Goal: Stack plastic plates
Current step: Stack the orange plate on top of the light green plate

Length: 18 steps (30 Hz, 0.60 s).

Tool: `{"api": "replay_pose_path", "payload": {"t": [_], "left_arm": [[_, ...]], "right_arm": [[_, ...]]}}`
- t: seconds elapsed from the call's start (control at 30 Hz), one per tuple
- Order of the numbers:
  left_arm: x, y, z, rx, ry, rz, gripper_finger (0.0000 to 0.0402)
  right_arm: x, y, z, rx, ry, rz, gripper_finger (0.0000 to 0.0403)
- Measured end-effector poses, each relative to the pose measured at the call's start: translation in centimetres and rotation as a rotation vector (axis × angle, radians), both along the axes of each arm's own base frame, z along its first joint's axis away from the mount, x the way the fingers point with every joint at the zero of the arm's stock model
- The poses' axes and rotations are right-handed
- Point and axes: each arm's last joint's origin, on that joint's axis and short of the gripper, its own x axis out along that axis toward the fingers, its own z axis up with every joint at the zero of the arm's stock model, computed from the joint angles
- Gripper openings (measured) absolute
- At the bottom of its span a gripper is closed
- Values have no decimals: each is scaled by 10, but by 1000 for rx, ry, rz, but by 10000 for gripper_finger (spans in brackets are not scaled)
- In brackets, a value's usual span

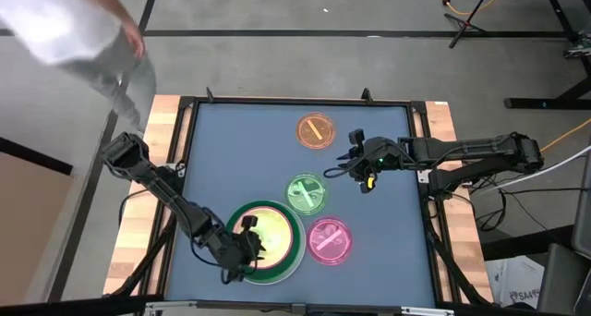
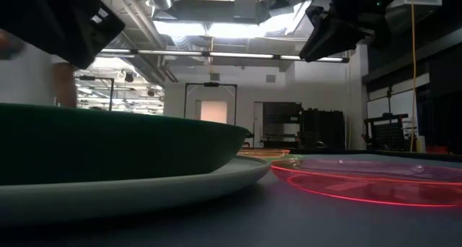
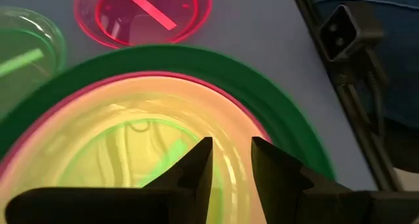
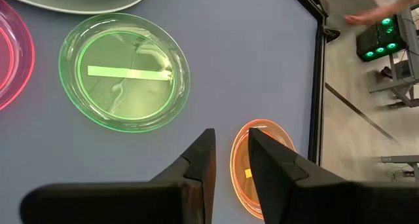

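the plates are thin, stiff and likely light and slick, so the raised rim is the place to pinch. the stack (image 1: 266, 240) sits at the table's near edge: dark green on white, with pink and cream inside. green plate (image 1: 306, 193), pink plate (image 1: 330, 240) and orange plate (image 1: 316, 131) lie apart from it. left gripper (image 3: 230, 155) hangs over the stack, jaws slightly parted, holding nothing. right gripper (image 4: 229, 145) hovers between green and orange, jaws narrowly apart, empty.

Left gripper (image 1: 251, 249) low in the frame, fingers slightly apart, empty. Right gripper (image 1: 355, 164) right of centre, fingers slightly apart, empty.
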Motion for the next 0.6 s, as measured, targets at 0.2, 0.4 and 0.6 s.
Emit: {"api": "replay_pose_path", "payload": {"t": [0.2, 0.4, 0.6], "left_arm": [[9, 12, 0, 63, -24, 33, 99], [23, 36, 0, 89, -25, 99, 99], [39, 67, 0, 127, -24, 175, 98]], "right_arm": [[0, 0, 0, 0, 0, 0, 83], [0, 0, 0, 0, 0, 0, 83], [0, 0, 0, -1, -5, -2, 83]]}}
